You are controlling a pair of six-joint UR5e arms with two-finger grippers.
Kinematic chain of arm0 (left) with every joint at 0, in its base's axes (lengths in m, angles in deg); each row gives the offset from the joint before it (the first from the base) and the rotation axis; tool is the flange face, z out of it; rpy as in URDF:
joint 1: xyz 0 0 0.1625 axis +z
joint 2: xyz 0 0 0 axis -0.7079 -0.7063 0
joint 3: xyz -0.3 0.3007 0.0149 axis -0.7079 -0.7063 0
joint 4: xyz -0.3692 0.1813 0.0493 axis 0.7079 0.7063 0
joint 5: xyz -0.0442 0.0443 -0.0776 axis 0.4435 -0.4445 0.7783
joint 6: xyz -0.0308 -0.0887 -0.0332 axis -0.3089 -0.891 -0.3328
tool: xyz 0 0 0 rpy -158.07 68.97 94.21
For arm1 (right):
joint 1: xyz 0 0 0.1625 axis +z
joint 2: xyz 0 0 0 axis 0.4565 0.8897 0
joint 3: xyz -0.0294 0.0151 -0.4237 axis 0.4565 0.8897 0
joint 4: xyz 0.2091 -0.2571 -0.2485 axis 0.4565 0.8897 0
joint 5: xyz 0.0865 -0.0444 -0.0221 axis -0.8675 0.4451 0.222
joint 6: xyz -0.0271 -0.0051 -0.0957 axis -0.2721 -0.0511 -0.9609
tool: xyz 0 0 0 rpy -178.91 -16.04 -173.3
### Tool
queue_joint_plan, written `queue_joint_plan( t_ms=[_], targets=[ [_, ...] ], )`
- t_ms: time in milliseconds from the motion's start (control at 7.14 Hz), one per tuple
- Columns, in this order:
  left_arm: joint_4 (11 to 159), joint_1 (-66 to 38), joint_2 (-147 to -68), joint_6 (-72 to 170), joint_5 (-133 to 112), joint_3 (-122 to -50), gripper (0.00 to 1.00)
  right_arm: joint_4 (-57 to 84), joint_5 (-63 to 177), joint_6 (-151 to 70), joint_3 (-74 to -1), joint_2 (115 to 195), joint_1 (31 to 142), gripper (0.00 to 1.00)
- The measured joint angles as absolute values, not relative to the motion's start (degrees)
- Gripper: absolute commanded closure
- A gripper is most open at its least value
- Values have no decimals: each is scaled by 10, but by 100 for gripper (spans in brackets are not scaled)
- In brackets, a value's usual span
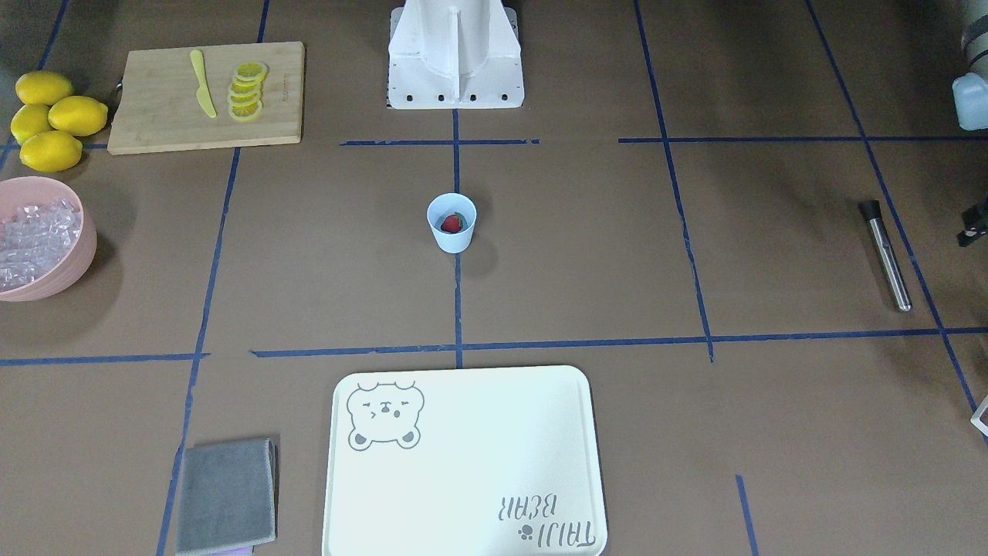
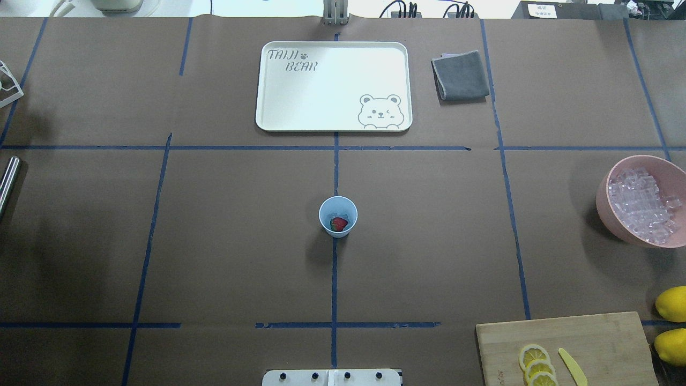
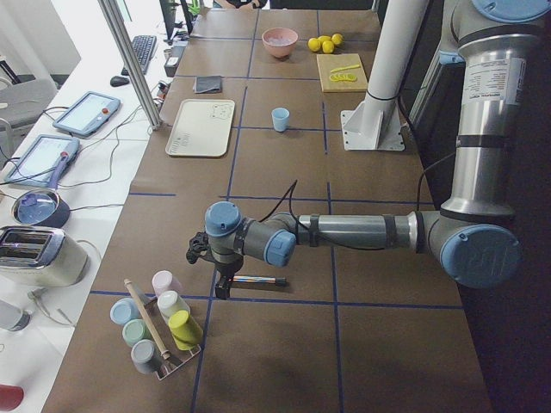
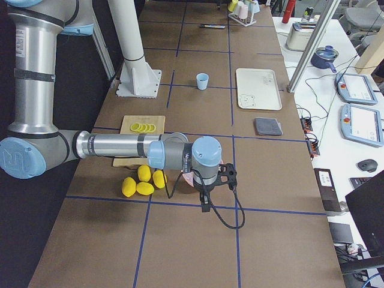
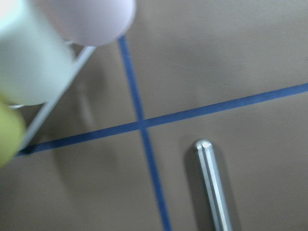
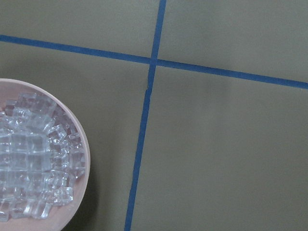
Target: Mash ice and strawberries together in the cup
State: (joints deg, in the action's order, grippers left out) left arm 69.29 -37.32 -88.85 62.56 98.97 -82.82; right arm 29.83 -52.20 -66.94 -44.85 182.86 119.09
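The pale blue cup (image 2: pixel 337 206) stands at the table's middle, also in the front view (image 1: pixel 451 235). One red strawberry (image 2: pixel 338 224) lies inside it (image 1: pixel 452 224). Ice cubes (image 2: pixel 643 206) fill a pink bowl (image 2: pixel 605 195); the right wrist view shows the ice (image 6: pixel 29 178) from above. A steel muddler (image 1: pixel 886 255) lies at the table's left end, also in the left wrist view (image 5: pixel 211 187). My left gripper (image 3: pixel 221 288) hangs over the muddler; my right gripper (image 4: pixel 205 207) hangs beside the bowl. I cannot tell whether either is open or shut.
A cream bear tray (image 2: pixel 278 107) and a grey cloth (image 2: pixel 461 75) lie at the far side. A cutting board (image 1: pixel 154 116) holds lemon slices and a yellow knife, with whole lemons (image 1: pixel 50 120) beside it. A rack of coloured cups (image 3: pixel 159 331) stands near the left gripper.
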Motion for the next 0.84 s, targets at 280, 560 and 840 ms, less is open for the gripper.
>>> queue_joint_plan(
  t_ms=[280,560,840],
  targets=[
    [600,-435,-891,666,1054,-847,0,298,-521,-670,-448,1828,1191,0],
    [588,-458,-884,671,1077,-855,0,298,-521,-670,-448,1829,1191,1],
    [587,-461,-886,668,1053,-857,0,298,-521,-653,-450,1828,1191,1]
  ],
)
